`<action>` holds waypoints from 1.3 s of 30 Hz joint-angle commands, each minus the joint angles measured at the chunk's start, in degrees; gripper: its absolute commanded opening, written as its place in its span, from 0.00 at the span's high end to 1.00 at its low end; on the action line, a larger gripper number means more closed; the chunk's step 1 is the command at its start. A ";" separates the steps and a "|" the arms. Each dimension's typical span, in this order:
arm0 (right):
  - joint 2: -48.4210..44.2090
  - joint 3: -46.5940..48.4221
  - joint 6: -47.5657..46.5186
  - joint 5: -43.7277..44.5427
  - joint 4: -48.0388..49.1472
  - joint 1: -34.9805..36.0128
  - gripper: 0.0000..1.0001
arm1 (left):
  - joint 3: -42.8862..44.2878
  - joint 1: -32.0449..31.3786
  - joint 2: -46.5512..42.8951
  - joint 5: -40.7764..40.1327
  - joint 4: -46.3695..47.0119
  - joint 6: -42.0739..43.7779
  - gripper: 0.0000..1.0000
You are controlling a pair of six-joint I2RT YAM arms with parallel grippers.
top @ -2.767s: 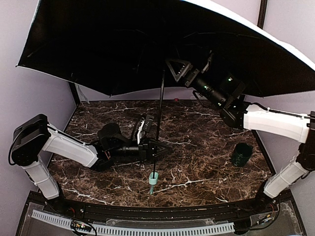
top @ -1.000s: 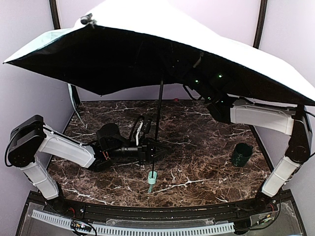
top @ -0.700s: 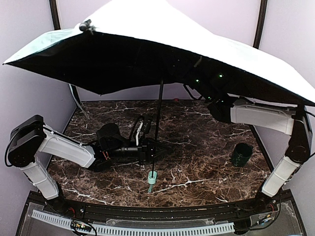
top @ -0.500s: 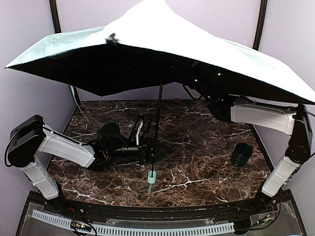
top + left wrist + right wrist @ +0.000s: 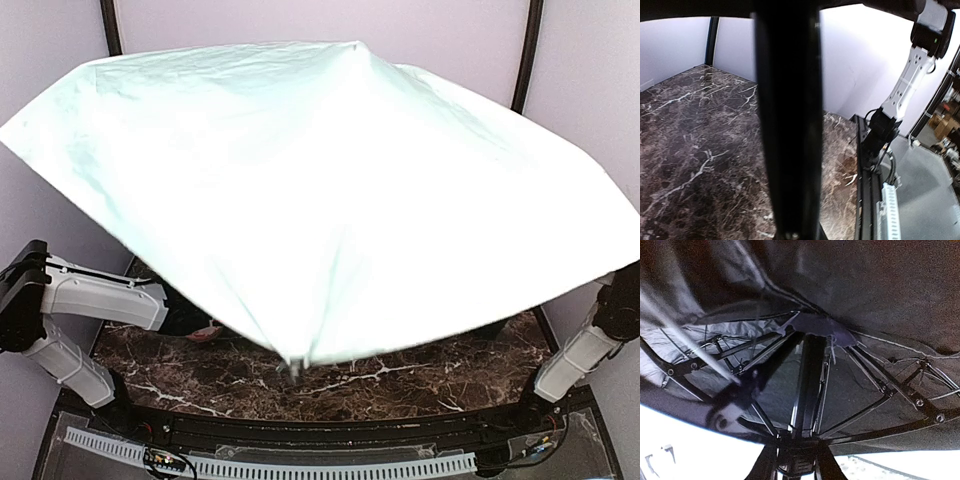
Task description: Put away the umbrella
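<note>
Umbrella (image 5: 300, 200): open above the worktop (image 5: 400, 385), its pale canopy blocking most of my overhead view.
Left hand: together on the black shaft (image 5: 787, 125).
Right hand (image 5: 797, 460): under the ribs (image 5: 880, 385); together.

pale mint-green fabric umbrella (image 5: 330, 200) spread above right gripper (image 5: 799, 464), thin black shaft (image 5: 807, 385) straight ahead, dark marble table (image 5: 400, 385) underneath
</note>
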 commanded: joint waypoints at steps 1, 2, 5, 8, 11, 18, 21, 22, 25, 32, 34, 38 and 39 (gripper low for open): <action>2.36 -6.73 -10.53 -1.49 -11.92 2.75 0.85 | 5.56 -0.17 -5.41 1.29 9.37 11.06 1.00; 2.32 -7.26 -11.24 -1.79 -12.70 3.12 0.85 | 5.64 -0.23 -4.95 1.79 10.78 11.13 1.00; 2.66 -8.60 -13.19 -2.23 -16.19 4.26 0.83 | 5.74 -0.26 -4.03 3.48 13.34 11.07 0.99; 2.68 -11.83 -14.42 -0.73 -17.39 5.36 0.81 | 6.05 -0.25 -4.28 4.69 14.84 11.42 0.98; 2.84 -14.09 -14.69 -0.11 -17.72 6.08 0.80 | 6.23 -0.30 -4.71 4.43 15.20 12.78 0.97; 3.44 -15.30 -14.45 0.36 -17.23 6.83 0.76 | 4.81 -0.26 -1.91 5.69 21.20 12.08 0.95; 2.74 -15.02 -15.04 1.35 -16.32 6.78 0.78 | 4.93 -0.22 0.07 6.97 21.38 11.85 0.93; 2.42 -14.68 -15.91 2.40 -16.24 6.77 0.78 | 5.06 -0.23 0.65 7.12 20.83 11.78 0.93; -0.18 -13.00 -19.56 4.31 -17.38 6.69 0.77 | 3.68 -0.21 1.77 6.52 20.73 11.76 0.93; -0.32 -14.09 -20.39 3.42 -18.74 6.69 0.74 | 2.32 1.35 -0.97 4.26 21.37 13.71 0.93; 0.02 -15.64 -19.18 3.34 -17.70 6.73 0.73 | 2.58 2.09 -2.00 3.88 21.05 14.93 0.93; 1.44 -16.41 -16.79 4.79 -16.49 7.41 0.74 | 4.09 2.16 -1.36 4.98 19.89 17.28 0.92; 2.24 -16.55 -16.27 4.78 -15.73 7.59 0.74 | 4.22 2.16 -0.66 5.87 20.14 16.99 0.92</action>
